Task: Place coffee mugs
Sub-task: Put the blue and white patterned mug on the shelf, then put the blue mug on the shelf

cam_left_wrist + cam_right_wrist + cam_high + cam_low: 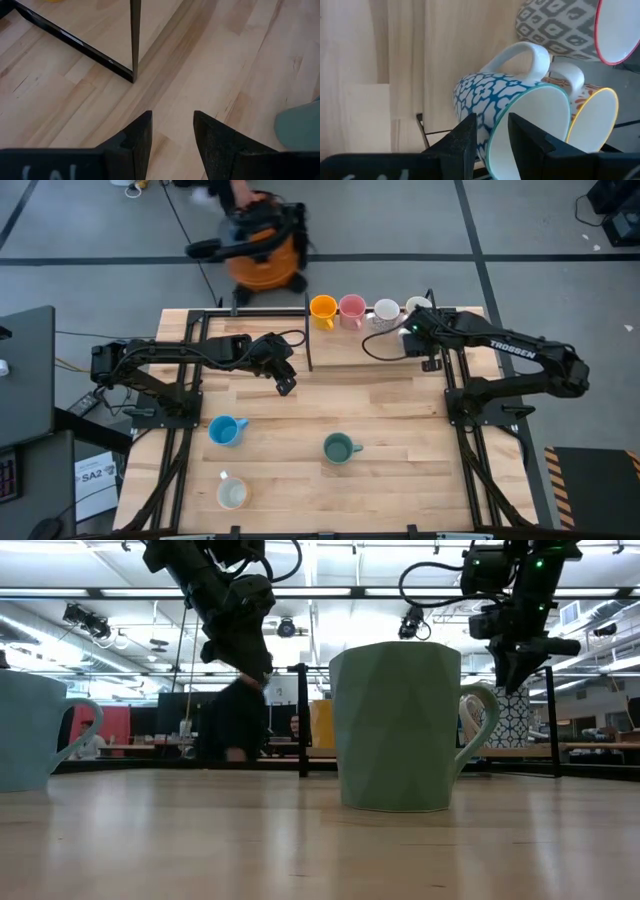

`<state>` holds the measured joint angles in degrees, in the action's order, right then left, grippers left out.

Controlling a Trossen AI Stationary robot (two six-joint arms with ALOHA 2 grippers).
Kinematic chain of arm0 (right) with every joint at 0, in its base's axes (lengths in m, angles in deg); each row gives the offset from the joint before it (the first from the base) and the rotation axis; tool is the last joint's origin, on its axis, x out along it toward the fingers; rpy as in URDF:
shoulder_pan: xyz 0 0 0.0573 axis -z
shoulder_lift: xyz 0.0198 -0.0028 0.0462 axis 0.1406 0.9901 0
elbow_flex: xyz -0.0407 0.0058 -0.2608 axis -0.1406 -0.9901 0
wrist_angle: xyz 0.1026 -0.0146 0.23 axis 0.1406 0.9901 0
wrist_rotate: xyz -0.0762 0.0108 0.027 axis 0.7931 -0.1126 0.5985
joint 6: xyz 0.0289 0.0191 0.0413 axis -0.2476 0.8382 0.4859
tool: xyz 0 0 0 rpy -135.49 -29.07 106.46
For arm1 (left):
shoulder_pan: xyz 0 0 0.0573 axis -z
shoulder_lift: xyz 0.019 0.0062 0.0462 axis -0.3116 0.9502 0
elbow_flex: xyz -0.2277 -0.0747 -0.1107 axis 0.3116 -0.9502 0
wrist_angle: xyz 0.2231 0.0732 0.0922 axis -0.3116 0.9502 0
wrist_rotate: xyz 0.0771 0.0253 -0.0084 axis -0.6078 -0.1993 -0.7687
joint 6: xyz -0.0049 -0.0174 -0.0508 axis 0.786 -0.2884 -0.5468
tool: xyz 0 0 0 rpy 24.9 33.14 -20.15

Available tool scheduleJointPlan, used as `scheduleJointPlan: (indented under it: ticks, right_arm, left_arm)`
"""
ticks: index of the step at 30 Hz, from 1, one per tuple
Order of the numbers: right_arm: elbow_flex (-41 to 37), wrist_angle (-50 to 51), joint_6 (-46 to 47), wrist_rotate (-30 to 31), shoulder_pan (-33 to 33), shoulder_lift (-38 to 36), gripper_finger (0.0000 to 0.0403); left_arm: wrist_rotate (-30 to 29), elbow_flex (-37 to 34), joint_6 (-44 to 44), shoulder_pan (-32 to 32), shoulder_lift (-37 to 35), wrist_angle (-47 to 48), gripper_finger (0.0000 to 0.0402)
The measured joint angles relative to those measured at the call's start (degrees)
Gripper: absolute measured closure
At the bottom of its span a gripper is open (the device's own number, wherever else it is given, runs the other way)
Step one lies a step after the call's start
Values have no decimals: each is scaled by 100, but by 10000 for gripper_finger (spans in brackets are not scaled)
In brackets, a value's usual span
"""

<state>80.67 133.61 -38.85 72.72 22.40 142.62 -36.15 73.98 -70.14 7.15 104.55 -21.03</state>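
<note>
Mugs (pixel 351 310) line the table's far edge; the right gripper (pixel 489 142) is part open at the blue-patterned mug's (pixel 495 95) rim, while the left gripper (pixel 172 142) waits spread, empty.

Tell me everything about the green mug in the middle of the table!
The green mug is a pale teal-green, smooth and ceramic-looking, with flat angled facets on its sides in the low view. It stands upright on the wooden table, mouth up and looking empty from above, its handle toward the right arm's side. Nothing touches it but the table; both arms are away from it.
</note>
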Motion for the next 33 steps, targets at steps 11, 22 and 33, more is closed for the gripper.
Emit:
scheduleJointPlan:
  ticks: [11, 22, 33]
  right_arm:
    - [2, -37, 41, -214, -501, -445, 286]
    - [2, -1358, 172, -968, -1263, -696, 286]
    - [5, -2833, 1492, -2727, -1635, -564, 286]
  left_arm:
    - [0, 0, 2, -2, 2, 0, 251]
    - [0, 0, 2, -2, 0, 0, 251]
    - [505, 13, 0, -2, -273, 176, 251]
